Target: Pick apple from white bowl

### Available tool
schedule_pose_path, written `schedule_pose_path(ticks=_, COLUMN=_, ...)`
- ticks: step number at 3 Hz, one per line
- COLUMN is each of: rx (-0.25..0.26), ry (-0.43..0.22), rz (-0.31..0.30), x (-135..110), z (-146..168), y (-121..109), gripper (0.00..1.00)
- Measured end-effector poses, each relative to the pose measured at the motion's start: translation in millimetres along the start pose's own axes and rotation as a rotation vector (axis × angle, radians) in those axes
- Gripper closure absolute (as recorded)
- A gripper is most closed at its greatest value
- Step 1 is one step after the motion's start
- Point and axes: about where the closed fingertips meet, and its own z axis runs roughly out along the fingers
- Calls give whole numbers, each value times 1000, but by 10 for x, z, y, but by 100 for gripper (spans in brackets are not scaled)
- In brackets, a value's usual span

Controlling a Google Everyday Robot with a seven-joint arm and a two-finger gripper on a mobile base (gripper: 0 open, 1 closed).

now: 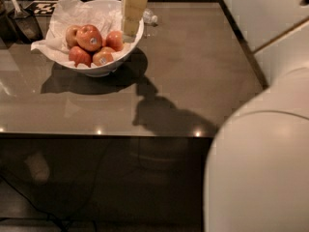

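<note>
Camera view looks down on a glossy grey-brown counter (pixel 193 71) whose near edge shows small bright spots of reflected light; below that edge its dark front panel (pixel 96 182) drops away. At the far left corner stands a dark container (pixel 24 25) with a handle sticking up from it, and just beside it lies a black-and-white patterned marker (pixel 41 6).

Right of these, on the far left part of the counter, sits the bowl (pixel 104 70), lined with crumpled paper (pixel 67 11) that spills over its left rim. The apple (pixel 89 36) lies on top of the pile in the bowl, sticker toward the camera, with smaller apples touching it on the left, right and near sides.

The cream-coloured end effector (pixel 129 30) hangs over the bowl's right rim, just right of the fruit and apart from the apple; whether it is released or clenched cannot be told. A small clear object (pixel 150 18) lies just right of the bowl. A dark shadow (pixel 164 115) spreads across the middle of the counter.

The robot's bulky white arm (pixel 260 168) fills the near right and hides that corner of the counter.
</note>
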Motion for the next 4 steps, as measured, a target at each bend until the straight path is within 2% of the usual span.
schedule_pose_path(ticks=1, rx=-27, ry=-6, rz=-42, x=-273, z=316, y=-193, gripper=0)
schedule_pose_path(ticks=2, rx=-41, ry=-20, rz=-66, x=-597, z=826, y=-507, gripper=0)
schedule_pose_path(ticks=3, rx=-11, ry=-41, rz=-66, x=-657, z=842, y=-579, gripper=0)
schedule_pose_path(ticks=4, rx=-43, ry=-76, rz=-38, x=-688, z=1096, y=-604, gripper=0)
